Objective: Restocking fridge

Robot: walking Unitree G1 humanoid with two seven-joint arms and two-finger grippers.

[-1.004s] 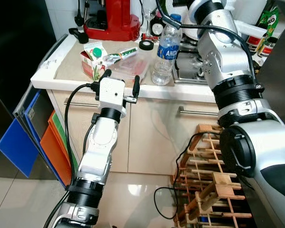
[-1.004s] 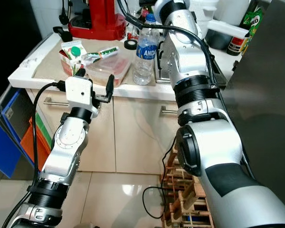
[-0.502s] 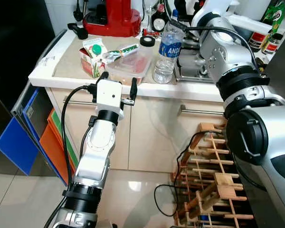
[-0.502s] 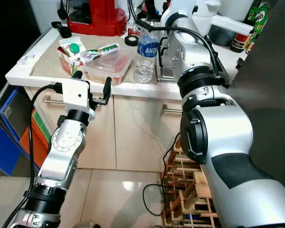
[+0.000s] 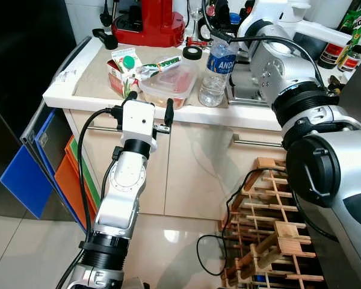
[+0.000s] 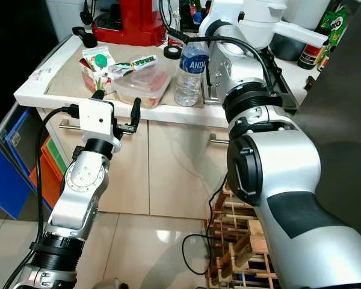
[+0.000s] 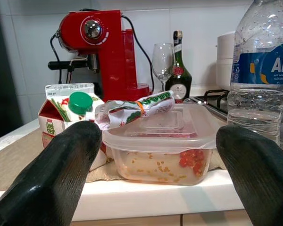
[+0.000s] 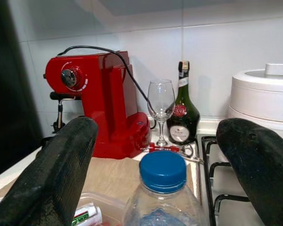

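Wrist cams: left end effector [image 7: 155, 174] wide open, empty, facing container [image 7: 162, 146]; right end effector [image 8: 155, 165] same, over bottle [image 8: 162, 188].

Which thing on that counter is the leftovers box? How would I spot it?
Find the red coffee machine at the back of the counter. In front of it, near the counter's edge, sits the food box, between a small carton and a water bottle. It is low, clear and lidded, with a wrapped packet on top.

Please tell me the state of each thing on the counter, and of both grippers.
Water bottle: upright, blue cap on.
Food container: lid on, food inside.
Milk carton: upright, green cap on.
Wine glass: upright, empty.
Left gripper: open, facing the container.
Right gripper: open, above the bottle cap.
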